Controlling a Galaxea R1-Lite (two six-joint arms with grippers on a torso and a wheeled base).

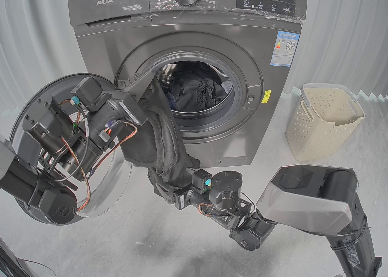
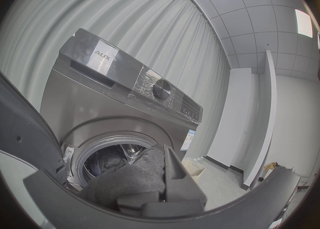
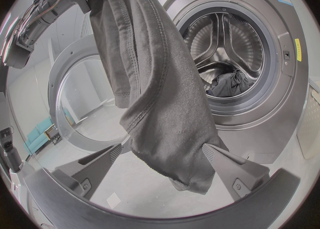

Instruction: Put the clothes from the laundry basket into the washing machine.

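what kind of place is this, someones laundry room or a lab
Likely a lab staged as a laundry corner: a washing machine with film over its panel, a laundry basket beside it, grey curtains behind, a panel ceiling. The left gripper holds a dark garment.

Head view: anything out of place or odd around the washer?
The dark garment hangs outside the washing machine, from the shut left claw by the door opening down into the open right claw. Wrinkled plastic film covers the control panel.
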